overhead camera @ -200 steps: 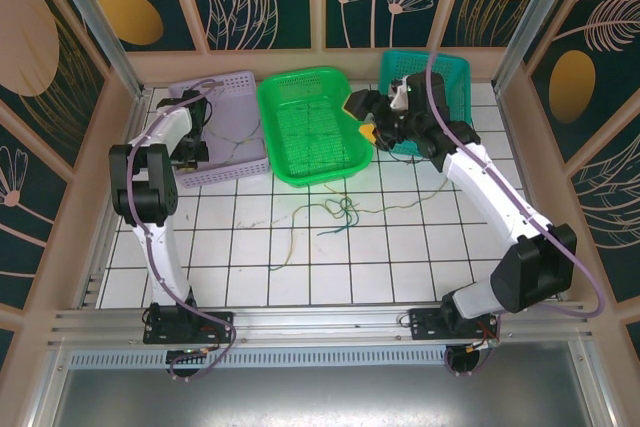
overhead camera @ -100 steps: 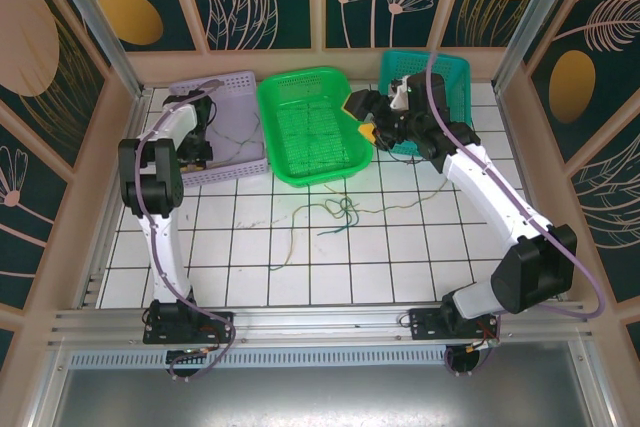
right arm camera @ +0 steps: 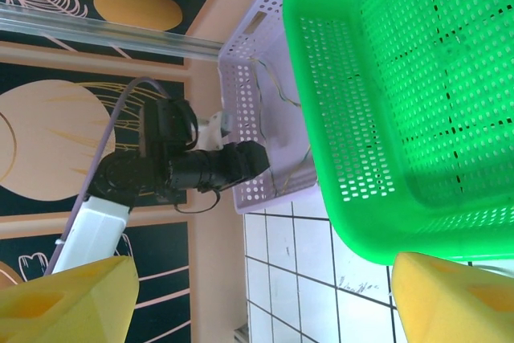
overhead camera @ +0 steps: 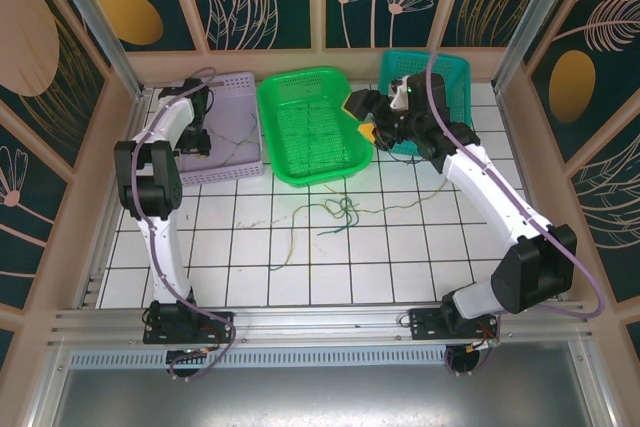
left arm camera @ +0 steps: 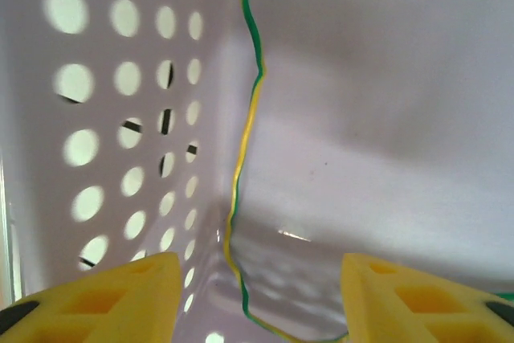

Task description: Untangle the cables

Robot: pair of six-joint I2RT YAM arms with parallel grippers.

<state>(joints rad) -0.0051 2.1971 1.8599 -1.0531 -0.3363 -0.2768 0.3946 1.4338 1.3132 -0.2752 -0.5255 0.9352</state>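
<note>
Left gripper (left arm camera: 257, 299), jaws apart, hangs inside the lavender basket (left arm camera: 120, 78) over a green-yellow cable (left arm camera: 245, 134). Right gripper (right arm camera: 261, 299), jaws apart, hovers at the green basket (right arm camera: 385, 102) edge.

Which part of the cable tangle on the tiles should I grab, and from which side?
Probably the long pale tail running near-left from the knot, not the knot itself. It lies flat and alone on the table, so come straight down, jaws across the strand.
</note>
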